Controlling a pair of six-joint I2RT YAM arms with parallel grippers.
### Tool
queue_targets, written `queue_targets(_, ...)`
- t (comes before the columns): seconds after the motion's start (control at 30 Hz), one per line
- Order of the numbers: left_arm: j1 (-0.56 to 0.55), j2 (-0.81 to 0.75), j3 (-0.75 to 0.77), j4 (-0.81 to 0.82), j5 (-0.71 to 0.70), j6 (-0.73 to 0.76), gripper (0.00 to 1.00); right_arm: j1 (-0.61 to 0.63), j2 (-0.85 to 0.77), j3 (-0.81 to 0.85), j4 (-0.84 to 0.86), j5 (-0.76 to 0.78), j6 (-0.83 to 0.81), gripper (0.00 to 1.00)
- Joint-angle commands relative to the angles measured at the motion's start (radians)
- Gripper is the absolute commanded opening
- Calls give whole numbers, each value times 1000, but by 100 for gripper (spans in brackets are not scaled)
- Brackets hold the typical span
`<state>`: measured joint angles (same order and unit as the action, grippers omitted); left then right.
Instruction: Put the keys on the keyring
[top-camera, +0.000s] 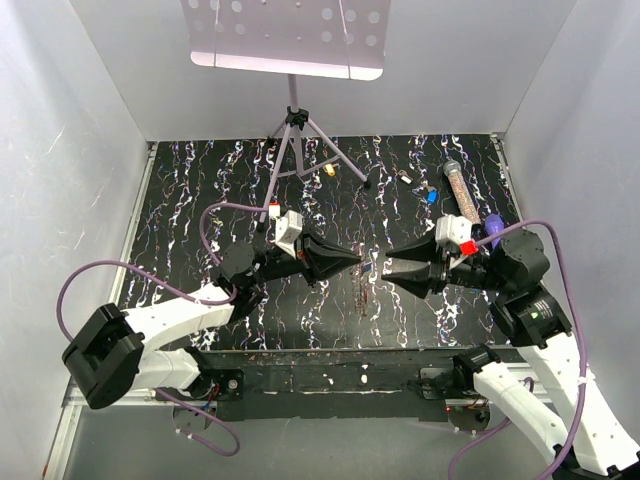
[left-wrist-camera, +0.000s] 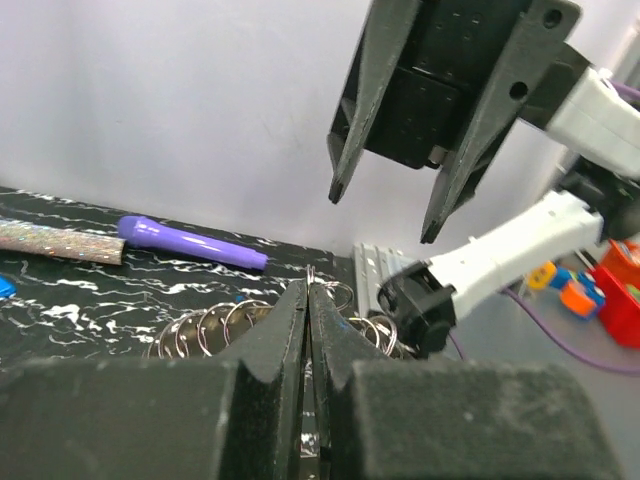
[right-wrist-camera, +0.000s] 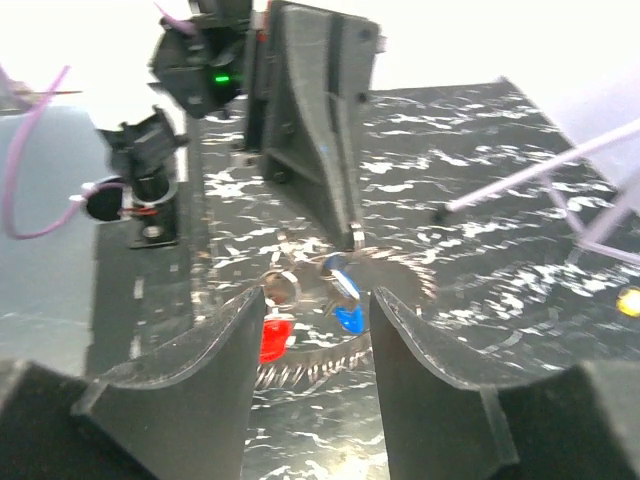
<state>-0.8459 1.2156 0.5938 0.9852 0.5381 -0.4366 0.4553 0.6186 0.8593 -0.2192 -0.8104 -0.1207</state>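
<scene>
My left gripper (top-camera: 355, 263) (left-wrist-camera: 308, 288) is shut on the keyring (left-wrist-camera: 210, 330), a thin grey wire loop pinched at the jaw tips, with its coils showing just past them. Facing it, my right gripper (top-camera: 388, 268) (right-wrist-camera: 318, 295) stands open with nothing between its fingers. Just beyond those fingers the keyring (right-wrist-camera: 330, 365) hangs from the left gripper (right-wrist-camera: 353, 235), and a red key (right-wrist-camera: 275, 335) and a blue key (right-wrist-camera: 345, 305) hang on it. More keys lie at the back of the table: a blue one (top-camera: 431, 197) and a yellow one (top-camera: 329, 171).
A tripod stand (top-camera: 295, 130) rises at the back middle of the black marbled table (top-camera: 200, 180). A glittery tube (top-camera: 458, 190) and a purple toy microphone lie at the right, close behind my right arm. White walls close in three sides.
</scene>
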Motion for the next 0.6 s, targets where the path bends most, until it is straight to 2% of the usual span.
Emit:
queue_targets(0.0, 36, -8, 60, 66, 259, 6, 0, -12, -20, -75, 89, -243, 99, 54)
queue_targets(0.13, 39, 36, 101, 101, 338, -68, 0, -12, -36, -98, 121, -247, 113, 58)
queue_targets(0.33, 42, 133, 130, 314, 390, -270, 0, -12, -52, -85, 172, -226, 181, 64)
queue_targets(0.57, 42, 193, 169, 414, 413, -352, 0, -15, -76, -72, 179, -265, 193, 59)
